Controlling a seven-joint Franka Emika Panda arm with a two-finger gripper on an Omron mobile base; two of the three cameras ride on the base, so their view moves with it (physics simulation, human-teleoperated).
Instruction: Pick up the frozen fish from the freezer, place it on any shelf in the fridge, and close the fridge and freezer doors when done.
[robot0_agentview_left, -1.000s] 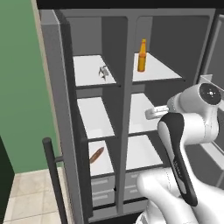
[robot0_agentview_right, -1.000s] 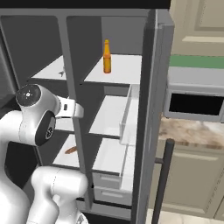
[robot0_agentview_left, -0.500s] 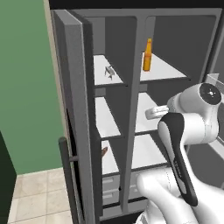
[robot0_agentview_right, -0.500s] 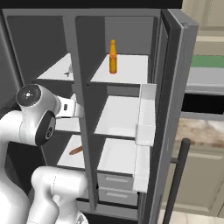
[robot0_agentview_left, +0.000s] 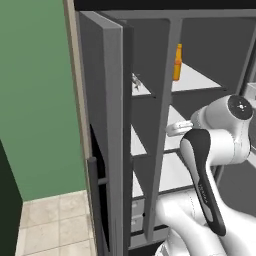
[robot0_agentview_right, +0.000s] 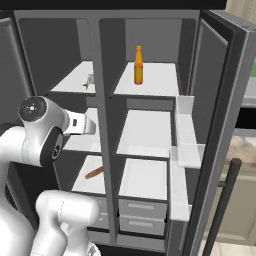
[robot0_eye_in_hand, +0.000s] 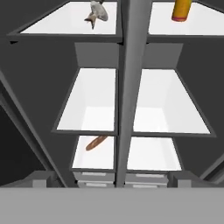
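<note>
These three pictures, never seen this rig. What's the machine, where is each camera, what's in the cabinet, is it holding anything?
It is a rendered kitchen. The machine is a white robot arm with dark joints on a driving base. Two cameras ride on the base, behind the arm to its left and right; the third sits on the hand and looks along the gripper.

The cabinet is a tall grey side-by-side refrigerator with both doors open. On the narrower side's top shelf lies a tiny silvery-grey fish; lower down, a reddish-brown sausage-shaped item. On the wider side's top shelf stands an orange bottle.

The gripper is open and holds nothing.
</note>
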